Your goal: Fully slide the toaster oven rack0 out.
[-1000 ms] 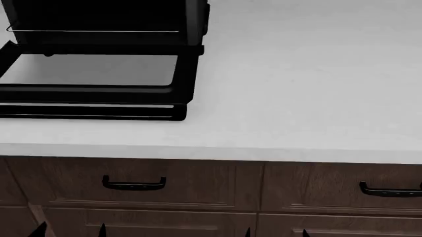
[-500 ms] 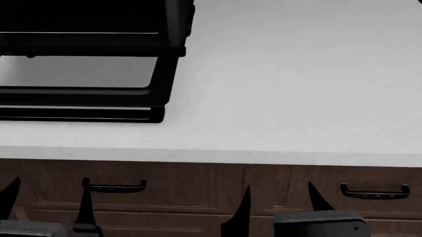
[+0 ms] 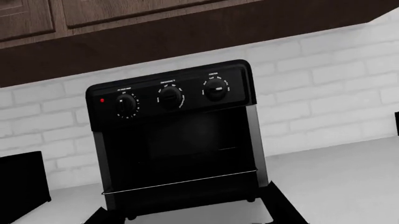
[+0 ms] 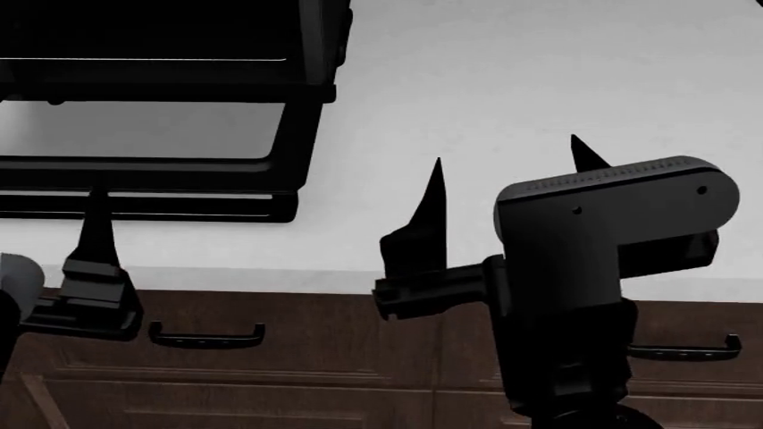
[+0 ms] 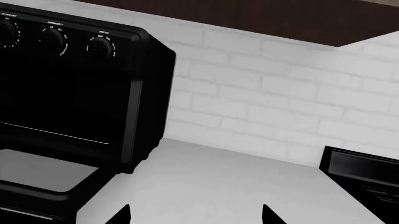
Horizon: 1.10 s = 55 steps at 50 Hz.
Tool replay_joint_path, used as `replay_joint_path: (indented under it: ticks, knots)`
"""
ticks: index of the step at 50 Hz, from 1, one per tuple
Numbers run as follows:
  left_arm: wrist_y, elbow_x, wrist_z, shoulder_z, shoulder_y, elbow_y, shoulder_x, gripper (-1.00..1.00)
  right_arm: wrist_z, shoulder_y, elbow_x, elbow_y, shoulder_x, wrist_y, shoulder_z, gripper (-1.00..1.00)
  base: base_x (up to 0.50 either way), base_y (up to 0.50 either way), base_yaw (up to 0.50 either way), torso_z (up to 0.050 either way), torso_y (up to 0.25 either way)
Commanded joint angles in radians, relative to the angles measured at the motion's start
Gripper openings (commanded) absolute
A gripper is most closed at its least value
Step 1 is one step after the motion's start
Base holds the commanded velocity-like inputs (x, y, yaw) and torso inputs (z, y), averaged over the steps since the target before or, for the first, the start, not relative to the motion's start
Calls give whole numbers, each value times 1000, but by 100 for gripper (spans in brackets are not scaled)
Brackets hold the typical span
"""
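The black toaster oven (image 4: 320, 36) stands at the back left of the counter. It also shows in the left wrist view (image 3: 168, 93) and the right wrist view (image 5: 149, 88). Its glass-windowed door (image 4: 143, 172) lies open and flat. The rack0 (image 4: 143, 60) sits inside, and only its silver front bar shows (image 3: 181, 182) (image 5: 62, 134). My right gripper (image 4: 509, 154) is open and empty over the counter's front edge, to the right of the door (image 5: 194, 215). My left gripper (image 4: 36, 219) is in front of the door, with one finger (image 4: 96, 223) in view.
The white counter (image 4: 537, 80) stretches to the right of the oven. Brown drawers with black handles (image 4: 203, 338) are below it. A black appliance stands to the right (image 5: 361, 172) and another to the oven's left (image 3: 22, 182). A white brick wall and upper cabinets are behind.
Both arms have risen from below the counter edge into the head view, and the grippers are now at counter height. The oven, door and rack have not moved.
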Motion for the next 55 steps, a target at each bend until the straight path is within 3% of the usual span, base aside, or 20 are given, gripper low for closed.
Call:
replay_joint_path:
  ticks: [1,19,43,55]
  knots:
    - [-148,-14,20,-8,-109,80,-7,100,4,102,29,-53,3,122,1,100,0,0,0,0,0]
    - [-113,-40,22,-32,-93,78,-8,100,21,113,22,-57,20,118,-15,100,26,52,0,0,0]
    - [-103,-49,2,-33,-93,78,-21,100,27,104,38,-67,22,108,7,100,336,229,0,0,0]
    - [-98,-57,-5,-34,-96,68,-24,100,27,104,49,-67,21,107,16,100,442,10,0,0,0]
